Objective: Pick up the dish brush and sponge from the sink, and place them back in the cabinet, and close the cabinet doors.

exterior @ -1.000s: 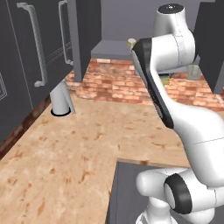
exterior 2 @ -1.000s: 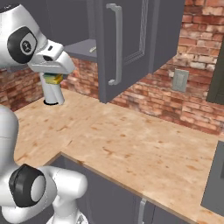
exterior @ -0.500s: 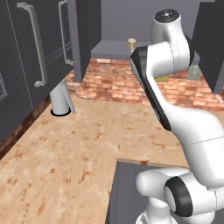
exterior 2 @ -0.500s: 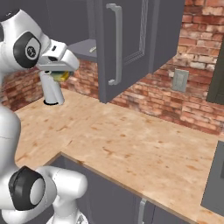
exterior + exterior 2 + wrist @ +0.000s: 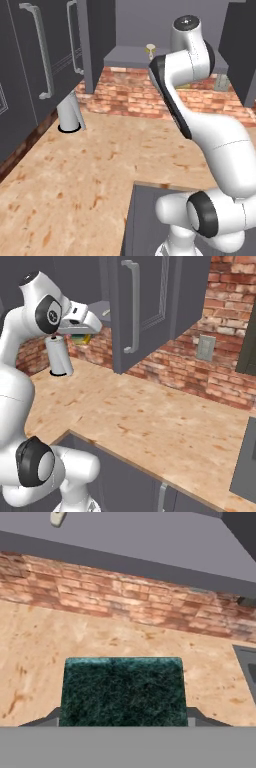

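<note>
End effector (image 5: 122,719) clamps the sponge (image 5: 123,690) across its width; the cabinet (image 5: 150,542) shelf lies ahead and above, dish brush (image 5: 57,518) already on it

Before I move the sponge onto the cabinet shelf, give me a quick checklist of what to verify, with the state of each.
1. Sponge held between the fingers: ok, its dark green face sits between both in the hand view.
2. Cabinet door open: ok, it stands swung out in the right base view.
3. Brush already on the shelf: ok, its handle end lies near the front edge.
4. Free space on the shelf for the sponge: ok, bare grey surface beside the brush.
5. Sponge high enough to clear the shelf edge: cannot tell.
6. Paper towel roll out of the way: ok, it stands lower, on the counter.
</note>
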You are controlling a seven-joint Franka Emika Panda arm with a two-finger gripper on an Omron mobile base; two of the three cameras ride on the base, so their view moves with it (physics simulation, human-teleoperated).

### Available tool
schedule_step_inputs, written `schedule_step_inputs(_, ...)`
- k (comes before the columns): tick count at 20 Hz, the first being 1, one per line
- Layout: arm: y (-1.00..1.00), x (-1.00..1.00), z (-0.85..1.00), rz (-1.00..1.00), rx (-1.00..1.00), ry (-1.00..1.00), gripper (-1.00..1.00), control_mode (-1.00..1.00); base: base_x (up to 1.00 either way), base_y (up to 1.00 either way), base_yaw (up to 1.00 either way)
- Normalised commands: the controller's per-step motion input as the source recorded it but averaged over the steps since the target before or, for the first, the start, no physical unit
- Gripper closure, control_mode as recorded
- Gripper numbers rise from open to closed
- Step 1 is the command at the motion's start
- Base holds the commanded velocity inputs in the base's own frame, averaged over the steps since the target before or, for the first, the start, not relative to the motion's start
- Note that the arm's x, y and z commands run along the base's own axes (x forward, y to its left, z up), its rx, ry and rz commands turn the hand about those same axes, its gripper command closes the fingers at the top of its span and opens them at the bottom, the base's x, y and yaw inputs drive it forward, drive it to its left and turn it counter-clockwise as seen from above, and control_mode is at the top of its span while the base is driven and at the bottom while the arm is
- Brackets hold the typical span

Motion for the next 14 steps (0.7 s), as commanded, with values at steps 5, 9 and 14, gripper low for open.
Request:
schedule_step_inputs(5, -0.18, 0.43, 0.08, 0.0, 0.0, 0.0, 1.0, -1.0, 0.0, 0.0, 0.0)
schedule_step_inputs(9, -0.1, 0.44, 0.14, -0.02, 0.0, 0.0, 1.0, -1.0, 0.0, 0.0, 0.0)
schedule_step_inputs(14, -0.08, 0.38, 0.28, -0.03, 0.0, 0.0, 1.0, -1.0, 0.0, 0.0, 0.0)
